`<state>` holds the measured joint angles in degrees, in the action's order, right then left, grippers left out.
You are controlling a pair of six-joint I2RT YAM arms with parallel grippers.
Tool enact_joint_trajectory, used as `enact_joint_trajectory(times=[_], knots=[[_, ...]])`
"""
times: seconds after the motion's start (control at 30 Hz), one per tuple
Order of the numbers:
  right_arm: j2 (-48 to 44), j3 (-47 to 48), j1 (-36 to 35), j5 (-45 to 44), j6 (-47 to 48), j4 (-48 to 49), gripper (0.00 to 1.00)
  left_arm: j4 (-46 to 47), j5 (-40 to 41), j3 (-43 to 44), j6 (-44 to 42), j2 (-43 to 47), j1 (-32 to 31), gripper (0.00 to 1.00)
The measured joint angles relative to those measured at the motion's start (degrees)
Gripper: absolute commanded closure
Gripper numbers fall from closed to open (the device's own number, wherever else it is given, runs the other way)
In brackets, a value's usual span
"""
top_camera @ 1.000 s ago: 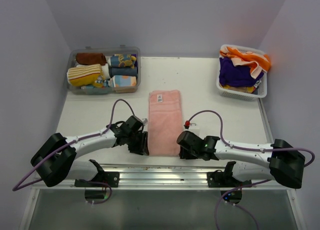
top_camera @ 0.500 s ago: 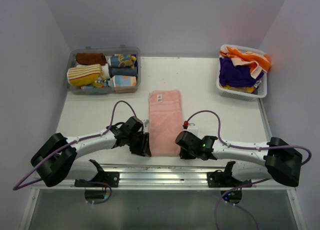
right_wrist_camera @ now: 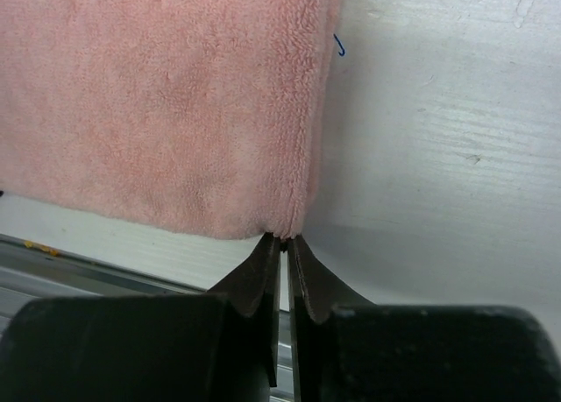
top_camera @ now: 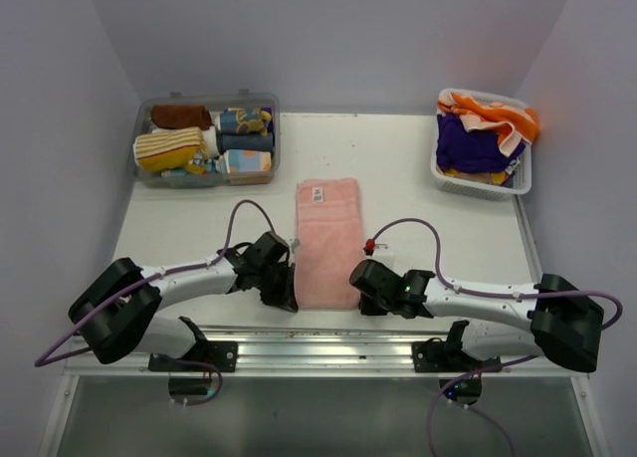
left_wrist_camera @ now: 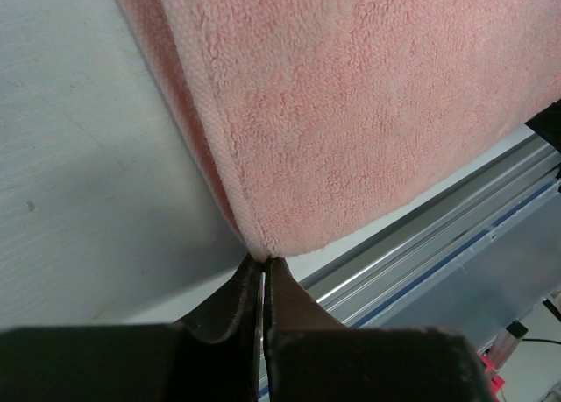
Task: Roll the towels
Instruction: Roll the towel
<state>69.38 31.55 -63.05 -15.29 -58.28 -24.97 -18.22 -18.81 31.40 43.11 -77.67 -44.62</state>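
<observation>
Lying on the table (top_camera: 418, 168): one pink towel (top_camera: 327, 243), spread flat between the two arms, its white label at the far end.
Long axis of towel: set running straight away from the arm bases, with the short near edge close to the table's near edge.
Left gripper (left_wrist_camera: 263, 264): fingers pressed almost together, with only a thin slit seen between them. The near-left corner of the towel is met at the tips and appears to be pinched there.
Right gripper (right_wrist_camera: 284, 240): fingers likewise drawn close. The near-right corner is taken in at the tips, seemingly nipped.
Bearing of towel from tools: the whole length is laid out ahead of both grippers, each being posted at its own corner and neither placed nearer than the other.
Step judged in hand: the near edge is held at both corners, ready to be turned over and rolled away along the long axis.
Care judged needed: the two corners are to be carried evenly, or a skewed roll is to be expected.
Rolled towels (top_camera: 169, 148): stored in the clear bin (top_camera: 276, 138), far left, well apart from the work.
Unrolled stock: a purple towel (top_camera: 473, 146) and an orange-and-cream towel (top_camera: 493, 114) are heaped in the white basket (top_camera: 478, 190), far right.
</observation>
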Motion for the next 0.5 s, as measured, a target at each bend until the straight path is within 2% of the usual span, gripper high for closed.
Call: enact_joint_trajectory(times=[0.07,0.5], knots=[[0.0,0.04,0.0,-0.02,0.13,0.13,1.0,-0.11,0.2,0.24,0.0,-0.22,-0.09,1.0],[-3.48,5.55,0.55,-4.2,1.92,-4.57,1.0,-4.66,4.31,7.67,0.92,3.02,-0.09,1.0]])
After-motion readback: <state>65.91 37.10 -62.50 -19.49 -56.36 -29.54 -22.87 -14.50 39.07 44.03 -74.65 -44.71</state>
